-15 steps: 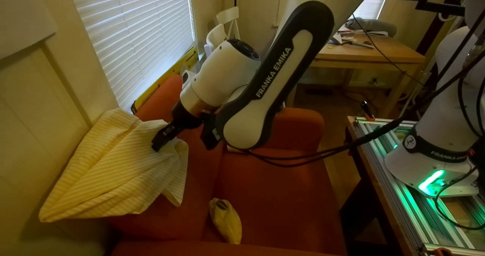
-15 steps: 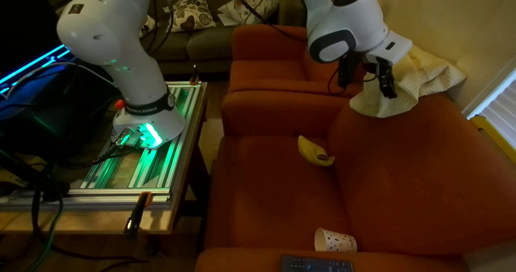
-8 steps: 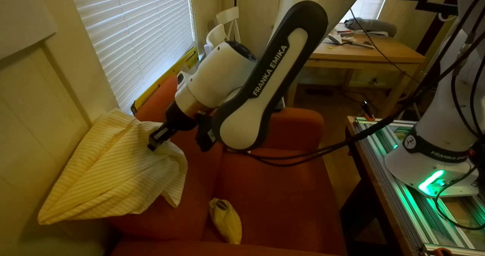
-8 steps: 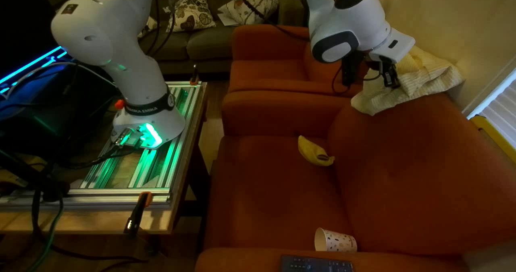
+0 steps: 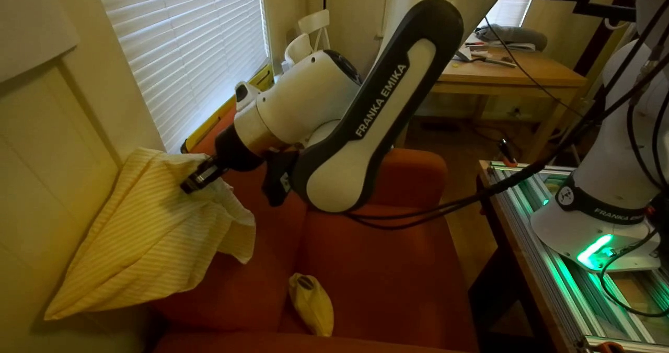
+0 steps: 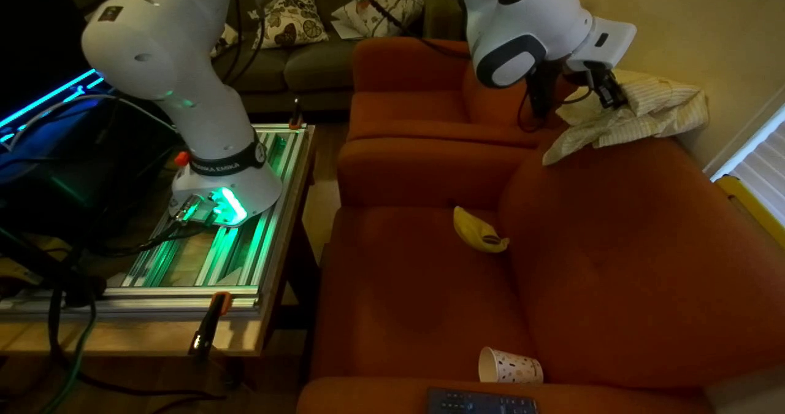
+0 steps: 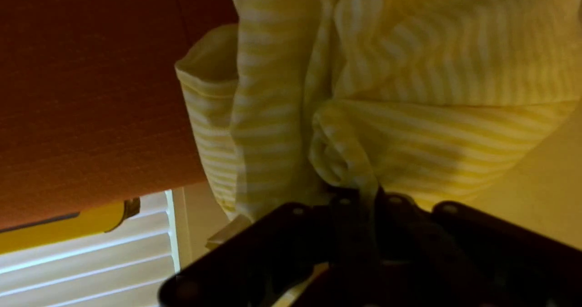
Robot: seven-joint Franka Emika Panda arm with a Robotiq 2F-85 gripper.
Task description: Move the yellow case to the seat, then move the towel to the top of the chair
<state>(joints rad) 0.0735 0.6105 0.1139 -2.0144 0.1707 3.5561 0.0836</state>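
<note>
The yellow-and-white striped towel [image 5: 151,232] drapes over the top of the orange chair's backrest [image 6: 650,242], against the wall. My gripper [image 5: 189,185] has its jaws closed on a fold of it, and that pinched fold shows between the fingertips in the wrist view, where the towel [image 7: 277,116] fills much of the picture. In an exterior view the gripper [image 6: 615,100] is above the backrest with the towel [image 6: 668,104] bunched beneath and around it. The yellow case [image 5: 313,308], banana-shaped, lies on the seat [image 6: 417,291] by the backrest, well away from the gripper.
A spotted paper cup [image 6: 512,366] lies on its side on the seat, and a remote [image 6: 481,402] rests on the near armrest. Behind the backrest are a window blind [image 5: 193,44] and a yellow bar [image 5: 230,120]. Another orange armchair [image 6: 405,110] stands alongside.
The jaws have come together on the towel. My gripper has moved up and toward the wall, and the towel's lower hanging edge has risen with it. The yellow case stays put.
</note>
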